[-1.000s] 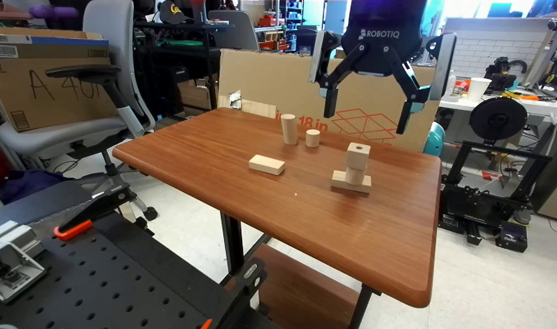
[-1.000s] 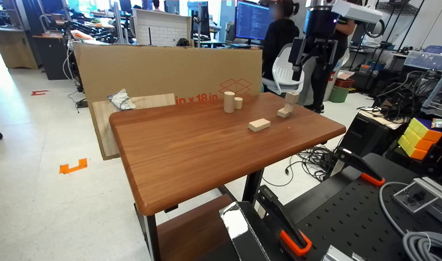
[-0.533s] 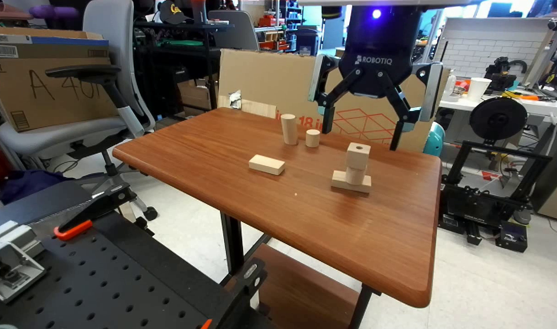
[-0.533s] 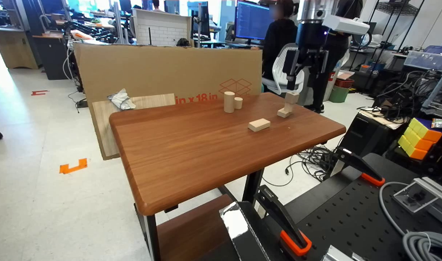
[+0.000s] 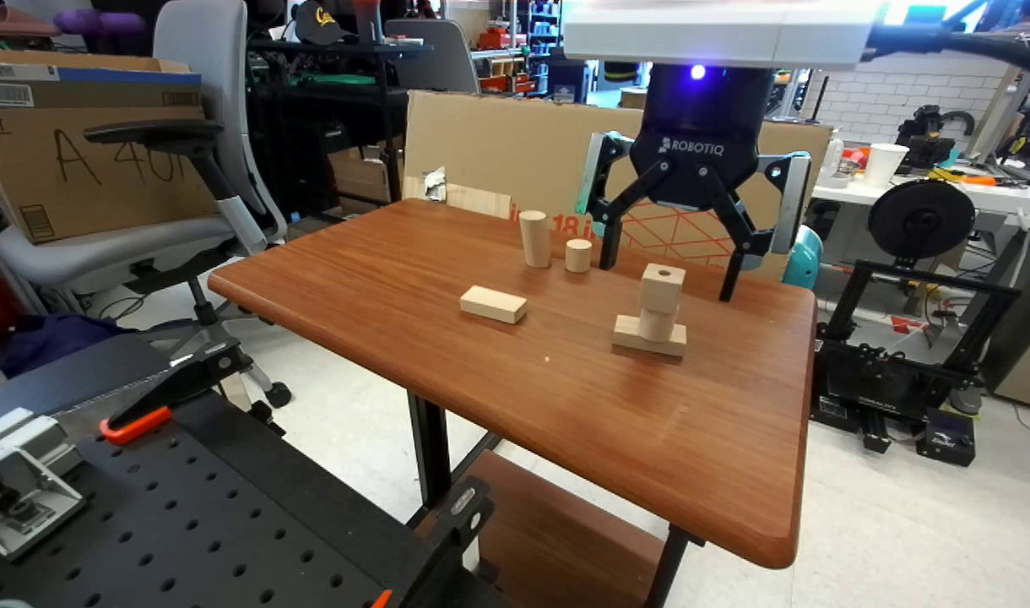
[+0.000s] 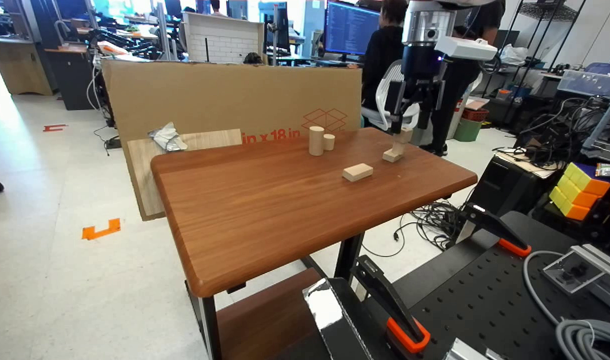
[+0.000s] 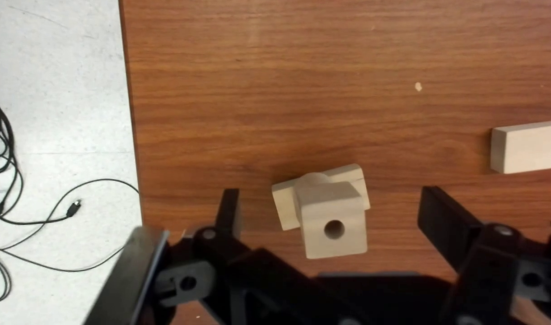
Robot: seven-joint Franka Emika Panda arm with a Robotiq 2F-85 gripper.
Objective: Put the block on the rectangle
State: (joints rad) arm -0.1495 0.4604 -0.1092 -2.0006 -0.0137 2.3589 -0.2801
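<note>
Jaws are spread wide. In the wrist view the block (image 7: 333, 221) shows between the two sides of the gripper (image 7: 331, 194), with clear gaps both ways, though I can't tell how high the tips sit against it. It's perched on a short cylinder (image 5: 657, 326), which stands on a low base piece (image 5: 626, 335). Wrist cam gets a great look at the round hole (image 7: 334, 229) in the block's top; in an exterior view a dark finger (image 6: 396, 125) covers part of the block instead.

The flat slab (image 5: 493, 305) is lying on the table (image 5: 692, 439), well apart from that stack. Both exterior views get the whole slab, while the wrist view cuts it off at the frame edge. A tall peg (image 5: 535, 240) and a stubby peg (image 5: 577, 256) stand upright near each other, and you can see them in both exterior views.

Big cardboard sheet (image 5: 481, 143) behind the table, also in both. The 3D printer (image 5: 870, 384) only makes it into an exterior view, same deal with a chunky yellow-and-orange cube (image 6: 570, 187). Past the table edge, the wrist view catches a loose black plug (image 7: 73, 208) on the pale floor (image 7: 77, 113).
</note>
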